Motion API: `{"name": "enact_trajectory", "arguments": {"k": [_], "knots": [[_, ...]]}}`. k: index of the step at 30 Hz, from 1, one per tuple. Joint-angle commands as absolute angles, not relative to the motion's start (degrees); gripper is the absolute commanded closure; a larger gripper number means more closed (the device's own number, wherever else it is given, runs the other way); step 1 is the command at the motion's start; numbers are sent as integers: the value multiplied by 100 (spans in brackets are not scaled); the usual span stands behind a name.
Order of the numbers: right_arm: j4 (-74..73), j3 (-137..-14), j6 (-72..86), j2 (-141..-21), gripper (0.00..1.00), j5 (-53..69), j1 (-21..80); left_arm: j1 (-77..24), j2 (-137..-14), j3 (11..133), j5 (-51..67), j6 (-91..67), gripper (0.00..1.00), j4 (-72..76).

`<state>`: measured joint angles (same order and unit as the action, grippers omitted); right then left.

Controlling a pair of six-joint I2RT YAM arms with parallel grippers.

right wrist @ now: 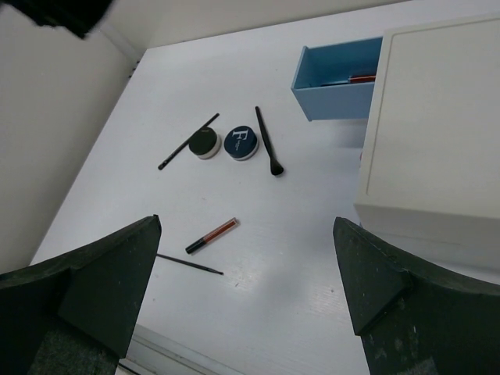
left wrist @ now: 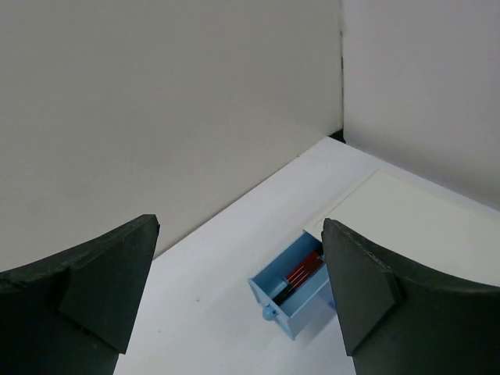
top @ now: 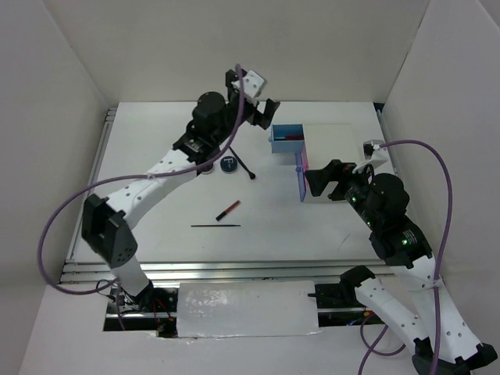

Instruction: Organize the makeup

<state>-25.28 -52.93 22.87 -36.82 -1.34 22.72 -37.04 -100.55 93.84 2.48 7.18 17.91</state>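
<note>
My left gripper [top: 264, 115] is open and empty, held high to the left of the open blue drawer [left wrist: 295, 291], which holds red-and-black sticks [left wrist: 305, 270]. My right gripper [top: 319, 181] is open and empty, above the left side of the white box [right wrist: 437, 133]. On the table lie a black compact [right wrist: 204, 143], a blue-topped compact [right wrist: 241, 144], a black brush [right wrist: 266, 141] and a thin black pencil [right wrist: 187, 142]. Nearer lie a red-and-black stick [right wrist: 211, 236] and another thin pencil [right wrist: 190, 264]. In the top view the stick [top: 227, 209] lies mid-table.
The white box [top: 336, 156] stands at the back right, with a pink and blue strip [top: 302, 176] on its left side. Its blue drawer [top: 287, 139] is pulled out to the left. White walls enclose the table on three sides.
</note>
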Motion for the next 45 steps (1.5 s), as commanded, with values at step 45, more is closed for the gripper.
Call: {"name": "enact_trajectory", "arguments": {"k": [45], "knots": [[-2171, -5326, 2197, -3990, 0, 519, 2312, -3507, -10178, 5889, -465, -1353, 32, -861]]}}
